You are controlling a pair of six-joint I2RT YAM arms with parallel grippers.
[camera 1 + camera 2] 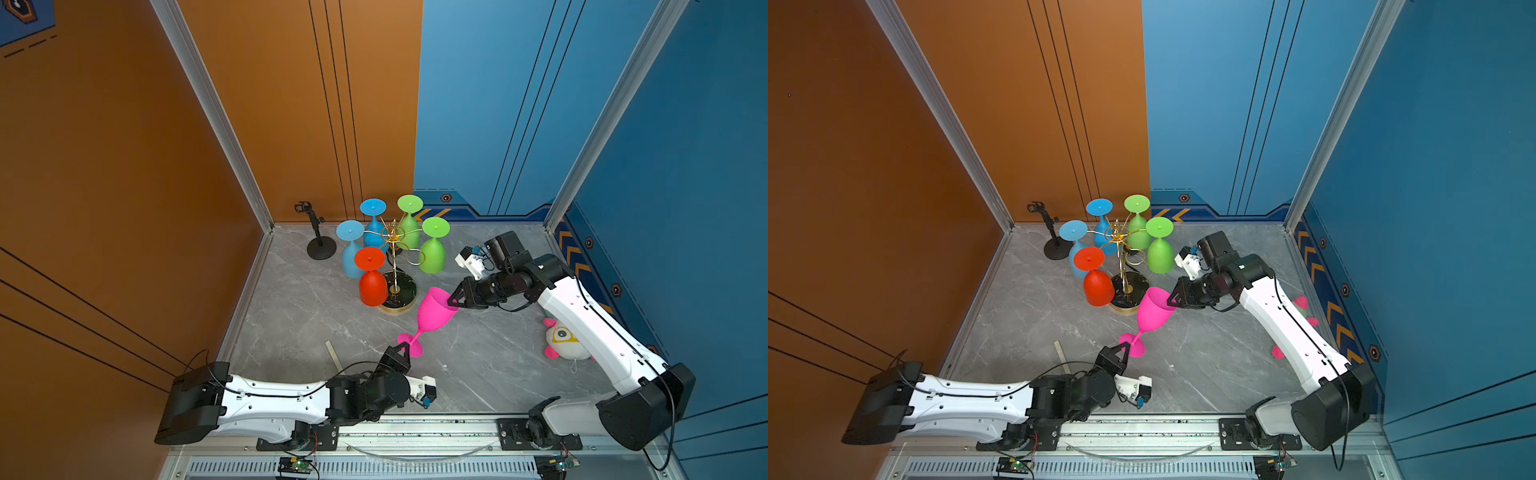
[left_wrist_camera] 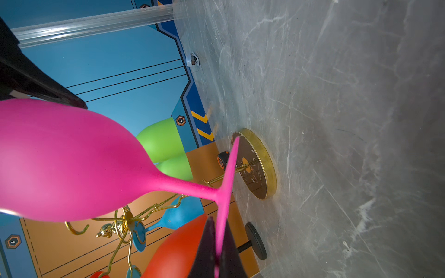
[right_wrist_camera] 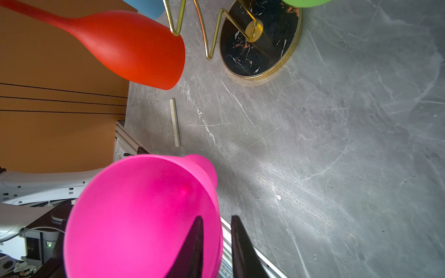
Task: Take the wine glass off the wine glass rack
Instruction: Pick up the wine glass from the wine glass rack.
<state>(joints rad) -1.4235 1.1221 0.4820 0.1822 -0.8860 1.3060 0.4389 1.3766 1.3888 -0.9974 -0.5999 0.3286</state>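
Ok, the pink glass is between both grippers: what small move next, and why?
Probably close the right gripper on the rim of the pink wine glass. Its jaws straddle the rim wall, one finger inside and one outside, with a gap showing. The left gripper pinches only the foot, so the tilted glass has just one hold.

The left arm [image 1: 270, 401] and right arm [image 1: 590, 320] have white shells, black joints, thin black cables. Left pincer [image 1: 405, 350] and right pincer [image 1: 451, 300] are black, pointed.
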